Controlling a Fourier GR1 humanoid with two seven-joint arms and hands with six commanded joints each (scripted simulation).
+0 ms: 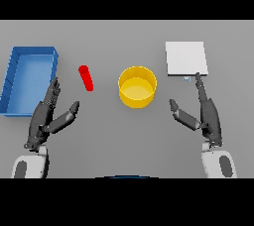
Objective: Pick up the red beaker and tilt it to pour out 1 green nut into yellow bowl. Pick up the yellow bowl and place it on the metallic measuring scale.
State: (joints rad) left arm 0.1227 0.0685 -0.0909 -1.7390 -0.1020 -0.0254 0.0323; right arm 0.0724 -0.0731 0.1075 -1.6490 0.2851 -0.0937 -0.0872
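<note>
both hands rest released: left hand (45, 116) near the red beaker (86, 78), right hand (202, 113) beside the yellow bowl (137, 86).

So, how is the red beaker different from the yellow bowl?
The red beaker is narrow, tall and upright; the yellow bowl is wide, low and upright. The red beaker stands nearer the left hand, the yellow bowl nearer the table's middle. Both are on the table, untouched.

Both arms are shown entering from the lower edge. The left hand (45, 117) is held at lower left, fingers straight and thumb spread outward. The right hand (204, 113) is held at lower right, fingers likewise extended, thumb angled inward.
</note>
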